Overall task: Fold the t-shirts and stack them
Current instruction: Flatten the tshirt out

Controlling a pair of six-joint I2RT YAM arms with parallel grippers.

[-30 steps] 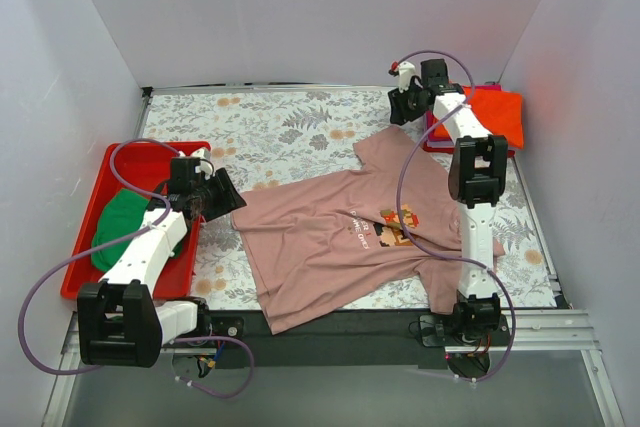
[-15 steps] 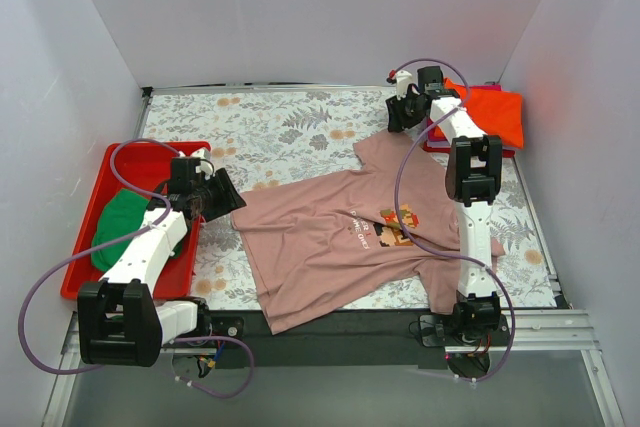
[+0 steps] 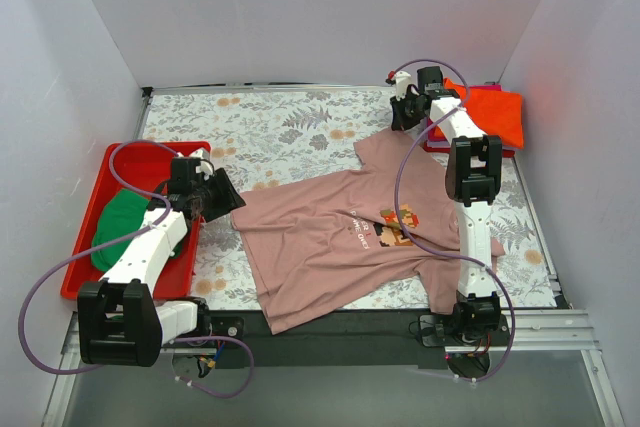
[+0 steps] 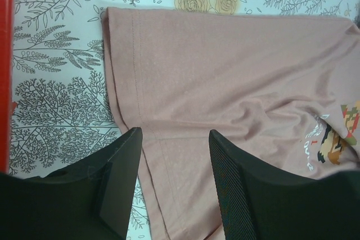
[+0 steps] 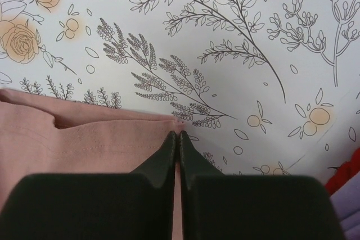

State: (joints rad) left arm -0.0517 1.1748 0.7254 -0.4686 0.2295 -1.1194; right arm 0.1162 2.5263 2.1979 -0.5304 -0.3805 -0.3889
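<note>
the dusty-pink t-shirt [image 3: 330, 237] lies spread flat on the floral table cover [image 3: 270, 127], print side up, with its bottom hem toward the left arm and one sleeve pointing to the far side.

the left gripper [image 3: 215, 197] hangs over the hem edge of that shirt. in the left wrist view its jaws [image 4: 175, 133] stand wide apart with only the pink cloth [image 4: 225, 82] beneath them and nothing held.

the right gripper [image 3: 405, 112] sits at the tip of the shirt's far sleeve. in the right wrist view its two fingers [image 5: 177, 133] are pressed together, tips right on the sleeve's hem corner [image 5: 84, 144]. i cannot tell whether any cloth is pinched between them.

a folded orange t-shirt [image 3: 490, 112] lies just beyond and right of that far sleeve. left of the pink shirt's hem, a green t-shirt [image 3: 125, 222] is bunched inside a red tray [image 3: 150, 152].
</note>
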